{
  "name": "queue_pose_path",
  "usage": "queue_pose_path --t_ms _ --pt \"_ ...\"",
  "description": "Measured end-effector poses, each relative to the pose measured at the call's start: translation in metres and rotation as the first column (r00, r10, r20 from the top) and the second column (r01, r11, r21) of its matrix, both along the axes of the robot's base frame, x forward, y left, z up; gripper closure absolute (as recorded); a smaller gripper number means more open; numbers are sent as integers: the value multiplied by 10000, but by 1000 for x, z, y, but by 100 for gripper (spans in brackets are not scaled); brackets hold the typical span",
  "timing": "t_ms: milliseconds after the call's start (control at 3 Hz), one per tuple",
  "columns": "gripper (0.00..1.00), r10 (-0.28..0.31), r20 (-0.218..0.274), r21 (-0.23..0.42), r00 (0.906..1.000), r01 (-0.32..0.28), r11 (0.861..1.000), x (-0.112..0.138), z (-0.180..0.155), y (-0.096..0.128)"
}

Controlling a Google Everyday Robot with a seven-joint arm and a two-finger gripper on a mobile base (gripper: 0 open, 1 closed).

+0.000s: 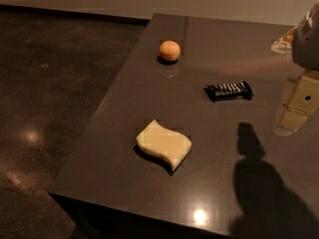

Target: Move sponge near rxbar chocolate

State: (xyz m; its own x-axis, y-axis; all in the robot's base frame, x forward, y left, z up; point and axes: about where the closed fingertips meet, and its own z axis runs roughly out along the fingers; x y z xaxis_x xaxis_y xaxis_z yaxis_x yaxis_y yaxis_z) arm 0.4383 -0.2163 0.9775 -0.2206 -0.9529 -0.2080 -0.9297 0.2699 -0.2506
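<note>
At the dark table's (94, 183) right edge, the gripper (297, 106) hangs, fully open, well apart from the sponge (163, 143) near the front. Reaching across could nudge the rxbar chocolate (229, 90) lying between them.

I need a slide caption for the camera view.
Dark table with sponge, rxbar chocolate and orange ball; the hand is at the right edge.

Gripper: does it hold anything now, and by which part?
Nothing is held. The gripper hangs at the right edge, apart from the sponge and the rxbar chocolate, which both lie on the table.
</note>
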Motion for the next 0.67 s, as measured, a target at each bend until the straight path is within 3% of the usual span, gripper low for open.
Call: queue_pose_path --t_ms 333,667 --pt "0 0 2 0 10000 0 10000 0 0 0" --pt "0 119 -97 261 9999 -116 9996 2 -4 23"
